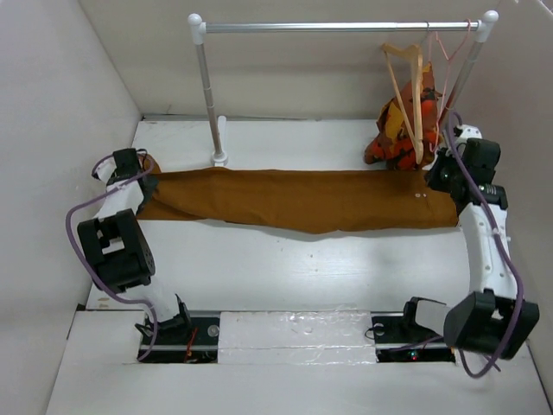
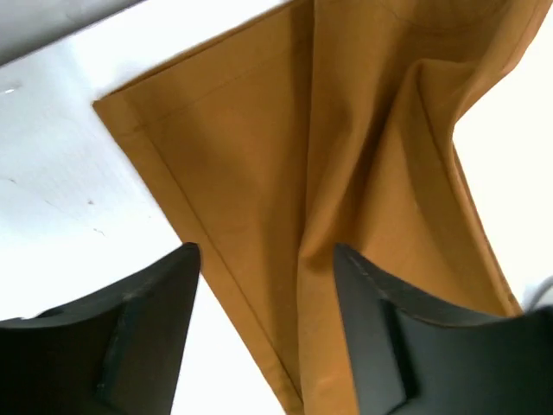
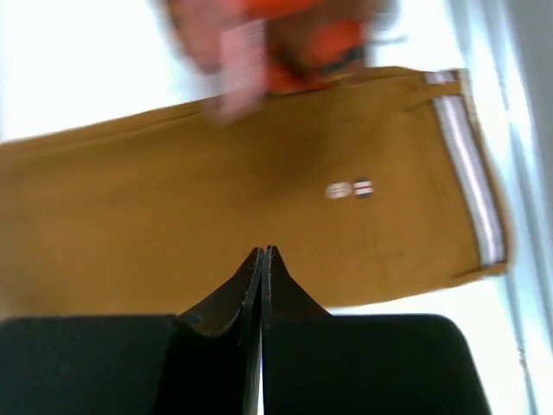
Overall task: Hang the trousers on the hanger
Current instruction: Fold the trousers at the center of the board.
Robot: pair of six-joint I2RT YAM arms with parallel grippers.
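Observation:
The rust-brown trousers lie stretched flat across the table, leg ends at the left, waist at the right. The wooden hanger hangs from the rail at the back right. My left gripper is open over the leg hems, with cloth between its fingers. My right gripper is shut and empty above the waist end. The right wrist view shows its closed fingertips over the trousers and the striped waistband.
A clothes rail on a white post stands at the back. A pink wire hanger and an orange-red patterned garment hang at its right end, close to the right gripper. Walls close in on both sides.

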